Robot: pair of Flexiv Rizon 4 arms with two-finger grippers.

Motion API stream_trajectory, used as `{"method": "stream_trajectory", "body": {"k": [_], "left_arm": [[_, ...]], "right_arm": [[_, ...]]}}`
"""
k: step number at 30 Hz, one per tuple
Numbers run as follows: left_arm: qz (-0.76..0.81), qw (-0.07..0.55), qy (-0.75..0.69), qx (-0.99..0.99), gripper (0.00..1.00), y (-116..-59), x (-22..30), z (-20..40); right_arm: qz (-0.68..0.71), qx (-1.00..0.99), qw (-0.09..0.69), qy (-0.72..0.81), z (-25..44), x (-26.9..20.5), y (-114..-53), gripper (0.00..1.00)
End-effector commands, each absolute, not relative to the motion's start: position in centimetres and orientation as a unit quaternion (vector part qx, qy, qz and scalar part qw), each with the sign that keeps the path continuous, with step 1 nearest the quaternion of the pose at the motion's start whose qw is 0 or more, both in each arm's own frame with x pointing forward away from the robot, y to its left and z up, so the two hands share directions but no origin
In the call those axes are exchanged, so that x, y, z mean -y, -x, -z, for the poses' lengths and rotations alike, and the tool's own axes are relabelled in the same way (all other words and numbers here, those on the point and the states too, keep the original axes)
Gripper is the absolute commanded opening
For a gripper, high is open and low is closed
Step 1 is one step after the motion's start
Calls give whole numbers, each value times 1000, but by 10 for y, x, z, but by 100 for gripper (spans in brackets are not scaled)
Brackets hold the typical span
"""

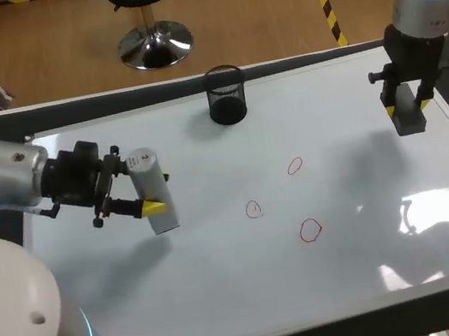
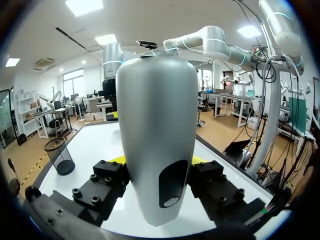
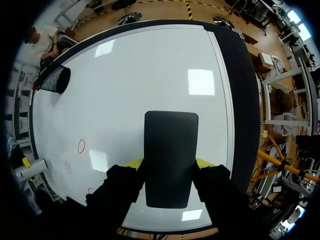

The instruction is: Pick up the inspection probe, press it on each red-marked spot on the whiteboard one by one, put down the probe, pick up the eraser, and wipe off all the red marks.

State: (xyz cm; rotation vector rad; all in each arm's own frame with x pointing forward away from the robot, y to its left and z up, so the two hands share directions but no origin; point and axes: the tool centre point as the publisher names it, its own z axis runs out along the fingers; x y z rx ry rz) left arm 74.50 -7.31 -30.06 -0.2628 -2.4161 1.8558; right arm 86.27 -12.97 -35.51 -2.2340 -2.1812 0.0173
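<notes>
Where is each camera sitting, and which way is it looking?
Head view: fixed above and behind the robot, looking down on the whiteboard; both arms show, the left gripper shut on the probe, the right gripper shut on the eraser.
Left wrist view: on the left wrist, looking along its fingers across the board, the probe in the middle.
Right wrist view: on the right wrist, looking down past the eraser.
Shared: all three show the mesh cup; head and right wrist views show red marks.

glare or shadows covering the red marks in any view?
Head view: glare patch on the whiteboard sits right of the three red marks; shadows of the probe and eraser stop short of them. Right wrist view: a light reflection close beside the marks, not over them. Left wrist view: marks unseen.
</notes>
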Motion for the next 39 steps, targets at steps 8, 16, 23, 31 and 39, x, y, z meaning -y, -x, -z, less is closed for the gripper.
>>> {"method": "stream_trajectory", "body": {"k": [8,16,23,31,39], "left_arm": [[-604,32,75,793,0,-734,49,294],[-604,29,66,794,0,-731,38,295],[-604,29,66,794,0,-731,38,295],[-604,29,66,794,0,-731,38,295],[-604,29,66,794,0,-731,38,295]], "right_arm": [[-6,699,9,715,354,130,-862,0],[-6,699,9,715,354,130,-862,0],[-6,699,9,715,354,130,-862,0],[-6,699,9,715,354,130,-862,0],[-6,699,9,715,354,130,-862,0]]}}
